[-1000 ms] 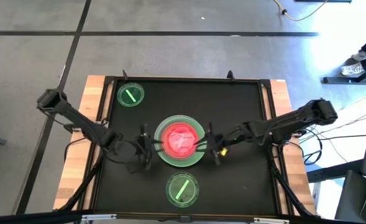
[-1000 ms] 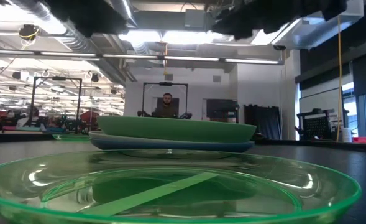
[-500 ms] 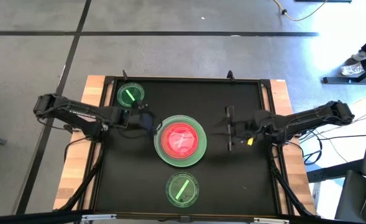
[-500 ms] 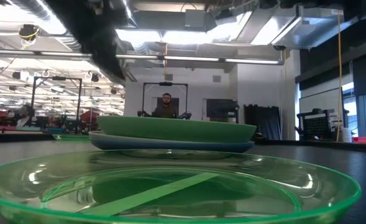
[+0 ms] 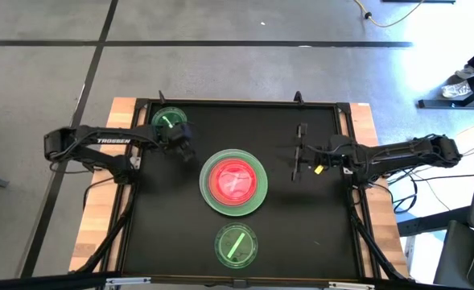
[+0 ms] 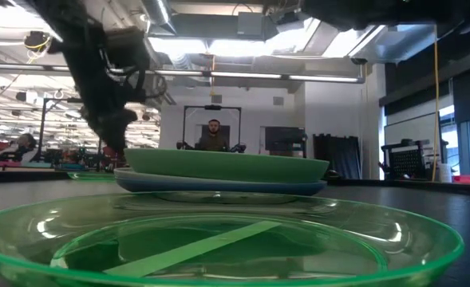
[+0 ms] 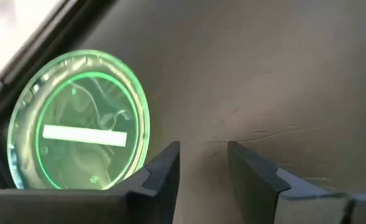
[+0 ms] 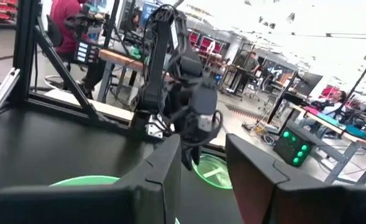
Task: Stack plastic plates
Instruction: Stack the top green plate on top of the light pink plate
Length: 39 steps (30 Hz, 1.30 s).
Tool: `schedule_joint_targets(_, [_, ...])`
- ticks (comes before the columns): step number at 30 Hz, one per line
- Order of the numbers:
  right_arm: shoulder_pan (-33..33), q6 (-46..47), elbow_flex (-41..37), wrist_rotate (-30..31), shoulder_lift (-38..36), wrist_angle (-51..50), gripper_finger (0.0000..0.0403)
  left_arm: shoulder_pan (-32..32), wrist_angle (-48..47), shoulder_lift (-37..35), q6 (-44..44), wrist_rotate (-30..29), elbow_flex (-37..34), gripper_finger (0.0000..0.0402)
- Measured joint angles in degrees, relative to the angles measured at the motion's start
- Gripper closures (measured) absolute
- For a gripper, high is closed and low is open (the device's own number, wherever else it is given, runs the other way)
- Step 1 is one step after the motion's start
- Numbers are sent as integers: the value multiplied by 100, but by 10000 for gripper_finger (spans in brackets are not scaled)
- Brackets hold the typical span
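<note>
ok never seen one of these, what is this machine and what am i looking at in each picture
It is a robot with two dark arms working at a black table. Each arm ends in a two-finger gripper.

The high view looks straight down. In the middle sits a stack of plates: a pink-red one on top of a large green one, and the low view shows a blue one under that. Two small green plates lie apart, one at the far left corner and one near the front edge.

The left gripper is beside the far small green plate, holding nothing; its wrist camera looks past its own open fingers at that plate. The right gripper hangs open and empty right of the stack; its wrist camera sees the other arm across the table.

The low view looks level across the table.
</note>
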Motion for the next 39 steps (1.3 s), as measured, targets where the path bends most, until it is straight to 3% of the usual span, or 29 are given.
schedule_joint_targets(15, [4,-4,4,1,56,42,281,1172,1684,2,121,262,-891,274])
schedule_joint_targets(25, [4,-43,9,3,113,27,281,1691,1777,12,659,497,-956,274])
schedule_joint_targets(39, [7,-50,9,3,121,12,281,2026,1982,712,955,600,-949,275])
